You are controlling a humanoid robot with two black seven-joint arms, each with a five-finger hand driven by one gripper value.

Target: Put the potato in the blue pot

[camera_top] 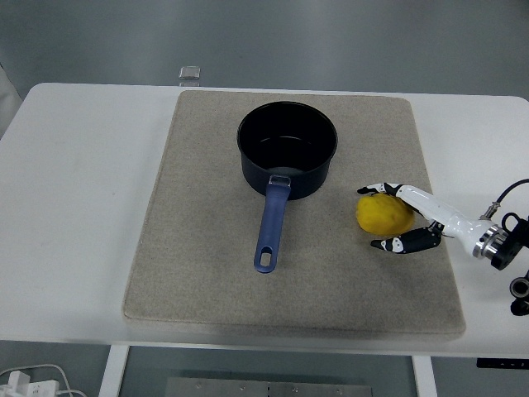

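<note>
A: White table (83,165), beige mat (198,273). Blue pot (288,149) empty, potato (383,213) just right of it on mat.

B: Right hand (405,217) spread around potato, not yet clamped. Grasp, lift, drop all left

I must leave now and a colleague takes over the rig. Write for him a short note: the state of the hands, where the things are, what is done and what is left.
Right hand: fingers spread around the potato, one above it, one below; no firm grasp visible.
Left hand: not in view.
Potato: lying on the beige mat, to the right of the blue pot.
Blue pot: upright on the mat, empty, handle pointing to the near edge.
Done: the hand has reached the potato.
Left: close the fingers, lift, carry it over the pot, release.
</note>
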